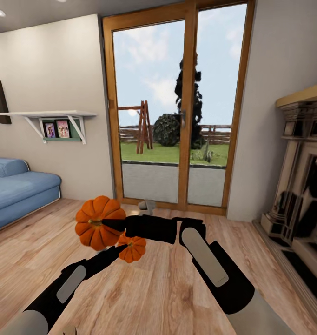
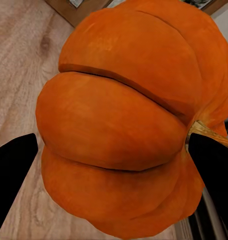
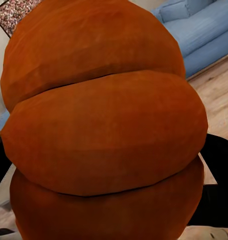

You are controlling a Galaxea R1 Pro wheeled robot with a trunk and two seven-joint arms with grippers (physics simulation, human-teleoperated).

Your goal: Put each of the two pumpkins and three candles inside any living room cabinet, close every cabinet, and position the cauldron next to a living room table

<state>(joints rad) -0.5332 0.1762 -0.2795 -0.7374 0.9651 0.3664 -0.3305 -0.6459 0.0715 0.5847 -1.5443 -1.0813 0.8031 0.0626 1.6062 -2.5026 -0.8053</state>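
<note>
Two orange ribbed pumpkins hang in the air in front of me above the wood floor. In the head view the larger-looking pumpkin (image 1: 98,222) is held by my right gripper (image 1: 107,224), whose arm reaches in from the lower right. Just below it, my left gripper (image 1: 122,249) is shut on the other pumpkin (image 1: 133,249). The left wrist view has its pumpkin (image 2: 119,125) close up between two dark fingers (image 2: 13,170). In the right wrist view the other pumpkin (image 3: 103,125) fills most of the frame. The candles, cabinet, cauldron and table are out of view.
A tall wood-framed glass door (image 1: 177,116) stands straight ahead, with a garden behind it. A blue sofa (image 1: 16,193) sits at the left under a white wall shelf (image 1: 51,116). A fireplace (image 1: 302,186) lines the right wall. Wood floor (image 1: 154,288) lies between them.
</note>
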